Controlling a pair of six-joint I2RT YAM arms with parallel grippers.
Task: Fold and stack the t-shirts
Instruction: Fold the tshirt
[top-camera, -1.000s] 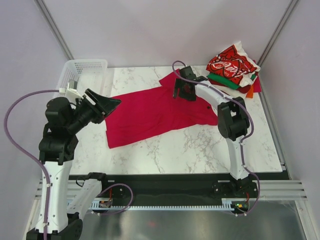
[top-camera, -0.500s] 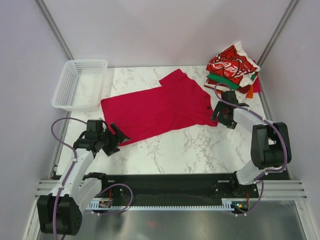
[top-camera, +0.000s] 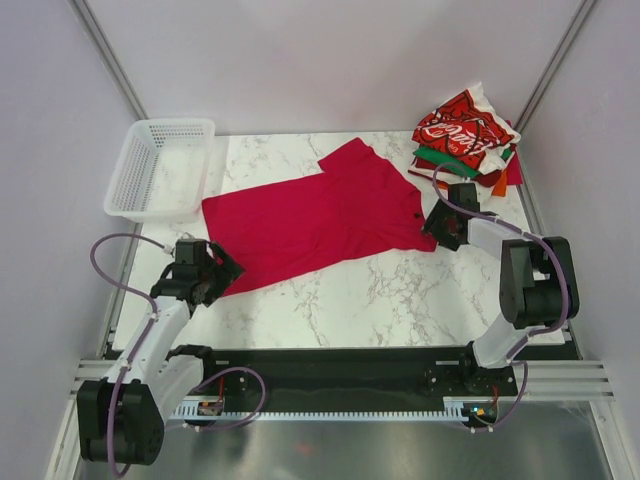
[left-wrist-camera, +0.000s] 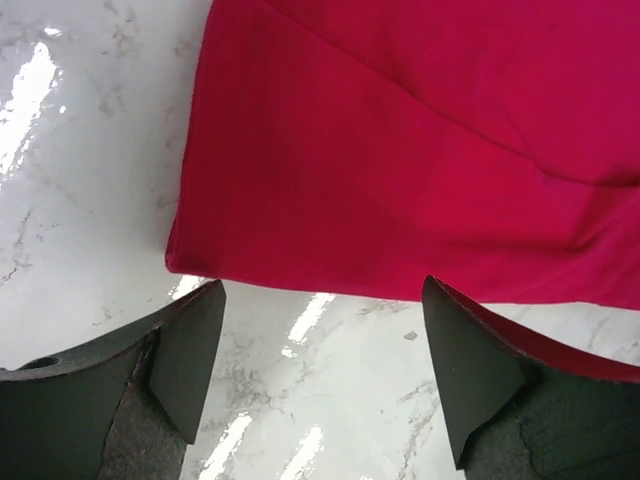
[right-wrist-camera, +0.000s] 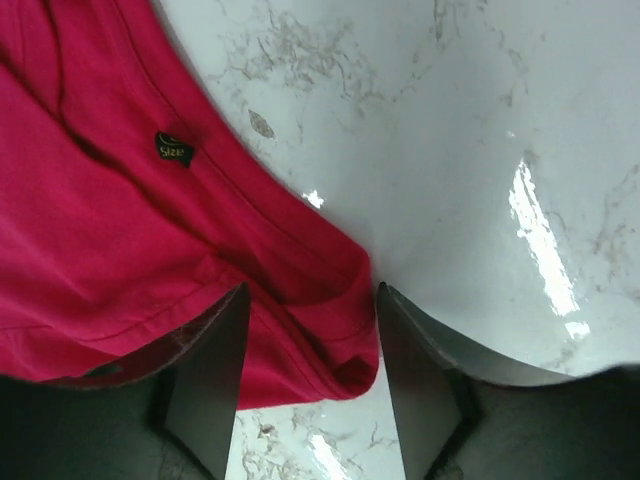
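A plain crimson t-shirt (top-camera: 320, 220) lies spread flat on the marble table (top-camera: 400, 300). My left gripper (top-camera: 215, 272) is open at the shirt's near left corner; in the left wrist view the shirt hem (left-wrist-camera: 350, 200) lies just past the open gripper (left-wrist-camera: 320, 360), with bare marble between the fingers. My right gripper (top-camera: 437, 225) is open at the shirt's right corner; in the right wrist view a rumpled shirt corner (right-wrist-camera: 320, 320) sits between the spread gripper (right-wrist-camera: 310, 370) fingers. A stack of folded shirts (top-camera: 468, 140), topped by red with white script, sits at the back right.
A white mesh basket (top-camera: 160, 168) stands at the back left of the table. Metal frame posts rise at both back corners. The arm bases and cables sit along the near edge.
The left arm came down from above toward the table, while the right arm moved mostly sideways. The left gripper moved in to the shirt's near left corner, the right gripper settled at the right corner. The shirt lies as before.
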